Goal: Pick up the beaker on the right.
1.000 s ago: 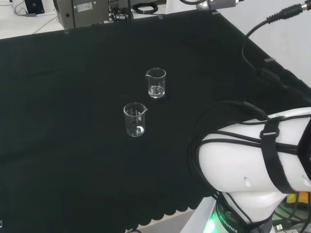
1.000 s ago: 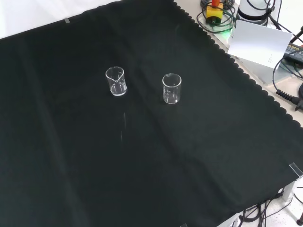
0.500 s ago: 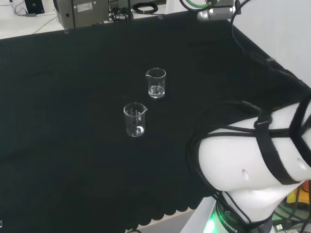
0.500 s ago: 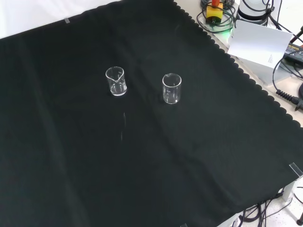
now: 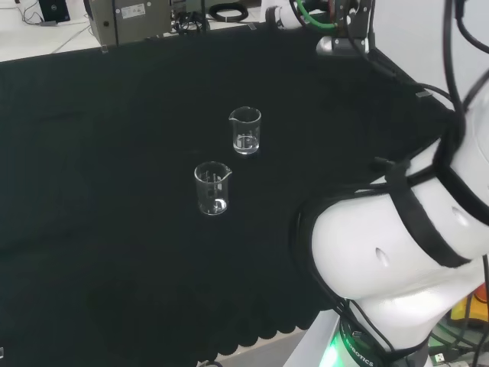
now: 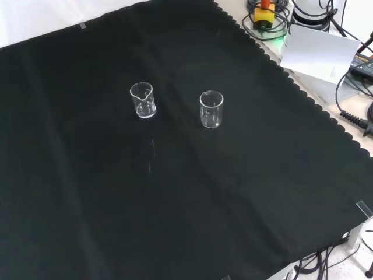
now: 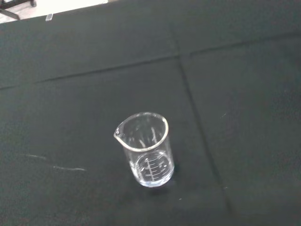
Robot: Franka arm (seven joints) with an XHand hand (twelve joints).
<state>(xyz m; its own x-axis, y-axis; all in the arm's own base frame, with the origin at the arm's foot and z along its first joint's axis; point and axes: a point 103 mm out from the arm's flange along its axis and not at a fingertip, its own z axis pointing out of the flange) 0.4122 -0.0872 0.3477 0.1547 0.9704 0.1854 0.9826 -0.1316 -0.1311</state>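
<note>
target: beaker (image 5: 245, 131) at right in the head view, upright on the desk (image 5: 92, 153)
neighbour: second beaker (image 5: 212, 188) near, apart
hand: finger state cannot be told

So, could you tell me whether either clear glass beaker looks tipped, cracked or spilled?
Nothing stands out. Both clear glass beakers stand upright and apart on the black cloth, look empty, and show no visible damage or spill.

Two clear glass beakers upright on black cloth (image 6: 175, 192), well apart. Left beaker (image 6: 143, 100) spout facing camera. Right beaker (image 6: 211, 109) slightly nearer camera. White card (image 6: 317, 52) and coiled cables (image 6: 265, 23) beyond cloth's scalloped edge, upper right.
</note>
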